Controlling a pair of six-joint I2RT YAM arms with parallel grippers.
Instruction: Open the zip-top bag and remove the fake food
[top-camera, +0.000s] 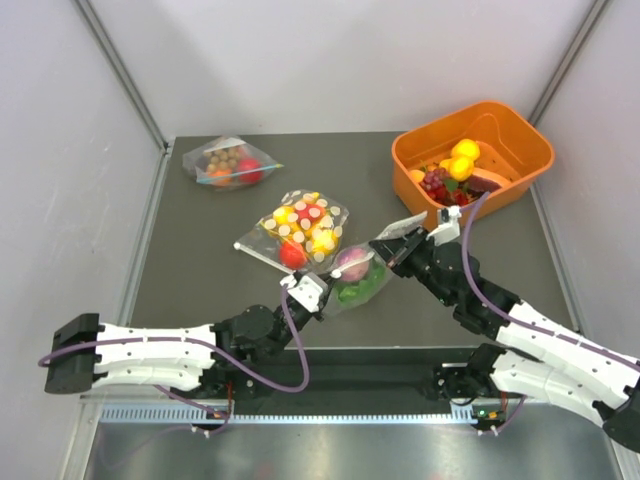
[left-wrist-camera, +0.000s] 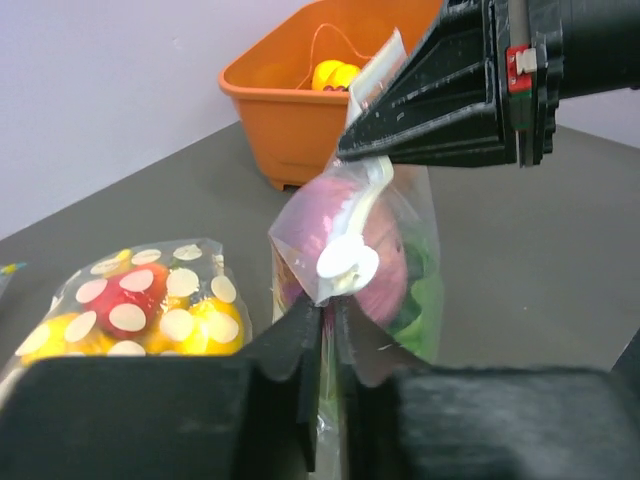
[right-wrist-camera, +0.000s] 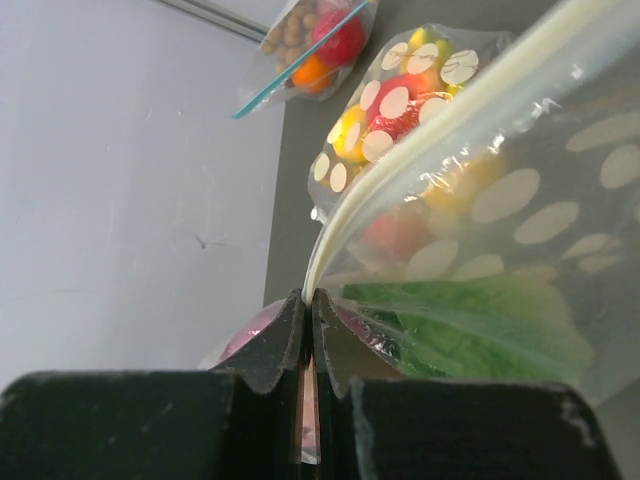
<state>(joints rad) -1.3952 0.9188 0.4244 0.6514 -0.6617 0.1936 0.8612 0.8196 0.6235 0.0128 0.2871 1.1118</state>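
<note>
Fake food (top-camera: 356, 278), green lettuce (top-camera: 365, 289) and a purple onion (top-camera: 352, 262), sat inside the zip-top bag (top-camera: 338, 298) at mid-bench (top-camera: 200, 260), its edges pinched by the left end effector (top-camera: 322, 292) and the right end effector (top-camera: 388, 250). A second dotted bag (top-camera: 300, 232) lay just beside it; an orange bin (top-camera: 525, 150) held fruit.

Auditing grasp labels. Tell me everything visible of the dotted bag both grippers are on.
The bag is clear, thin plastic with white dots and a cream zip strip that looks shut. Inside sit a purple onion and green lettuce. It is held crumpled between the arms mid-table: the right gripper pinches the zip strip, the left gripper pinches film at the other end. A second dotted bag lies beside it.
</note>
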